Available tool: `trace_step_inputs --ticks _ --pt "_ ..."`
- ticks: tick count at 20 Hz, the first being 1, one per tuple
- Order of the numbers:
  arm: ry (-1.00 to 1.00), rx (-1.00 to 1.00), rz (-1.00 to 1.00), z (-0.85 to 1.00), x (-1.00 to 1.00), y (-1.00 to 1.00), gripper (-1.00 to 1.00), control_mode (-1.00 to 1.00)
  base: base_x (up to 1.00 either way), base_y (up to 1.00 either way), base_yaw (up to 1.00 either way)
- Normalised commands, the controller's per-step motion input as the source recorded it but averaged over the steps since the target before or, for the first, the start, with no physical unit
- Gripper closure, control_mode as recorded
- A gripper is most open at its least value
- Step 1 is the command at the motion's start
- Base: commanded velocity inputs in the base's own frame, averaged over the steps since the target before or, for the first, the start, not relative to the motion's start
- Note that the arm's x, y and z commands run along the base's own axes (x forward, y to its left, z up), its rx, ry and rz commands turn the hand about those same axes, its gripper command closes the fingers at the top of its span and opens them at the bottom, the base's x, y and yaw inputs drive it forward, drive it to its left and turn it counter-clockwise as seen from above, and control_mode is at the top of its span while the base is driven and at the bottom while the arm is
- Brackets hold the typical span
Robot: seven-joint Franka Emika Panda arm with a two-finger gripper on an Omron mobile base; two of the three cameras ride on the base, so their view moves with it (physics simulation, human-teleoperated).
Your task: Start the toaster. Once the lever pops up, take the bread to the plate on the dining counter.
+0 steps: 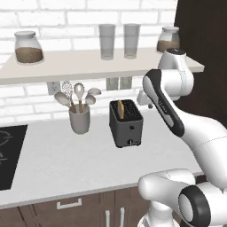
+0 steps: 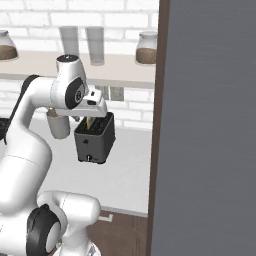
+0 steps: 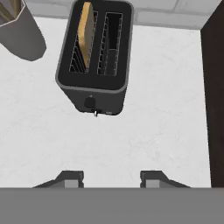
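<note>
The dark toaster (image 1: 126, 124) (image 2: 95, 141) (image 3: 94, 57) stands on the white worktop near the wall. One slice of bread (image 1: 120, 108) (image 3: 86, 28) sits upright in its left slot, with the tan crust edge sticking out. The right slot is empty. On the front face are the small dark lever (image 3: 89, 103) and, just under it, a tiny pale knob (image 3: 96, 113). My gripper (image 3: 111, 178) hovers open above the worktop, in front of the toaster's front face and well clear of it, holding nothing. The plate and the dining counter are out of view.
A grey utensil crock (image 1: 80, 119) (image 3: 22, 35) stands left of the toaster. A black cooktop (image 1: 9, 150) lies at the far left. The shelf (image 1: 88, 62) above carries jars and glasses. A tall dark cabinet panel (image 2: 210, 125) (image 3: 214, 87) walls off the right side.
</note>
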Motion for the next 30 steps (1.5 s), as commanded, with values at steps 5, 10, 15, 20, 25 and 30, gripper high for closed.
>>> trace_step_inputs --ticks 5,10,15,20,25,30 --pt "0.0 0.0 0.0 0.0 -0.07 0.04 -1.0 -1.0 0.0 0.0 0.0" --pt "0.0 -0.02 0.0 -0.07 -0.07 0.19 -1.0 -1.0 0.0 0.0 0.0" --pt "-0.08 0.01 -0.01 -0.12 0.06 0.33 -1.0 -1.0 0.0 0.0 0.0" --pt "-0.12 0.03 0.0 -0.29 0.29 0.47 1.0 -1.0 0.0 0.0 0.0" --pt "-0.03 0.02 0.0 -0.21 0.43 0.17 1.0 -1.0 0.0 0.0 0.0" --pt "0.0 0.0 0.05 -0.02 0.34 -0.05 1.0 -1.0 0.0 0.0 0.0"
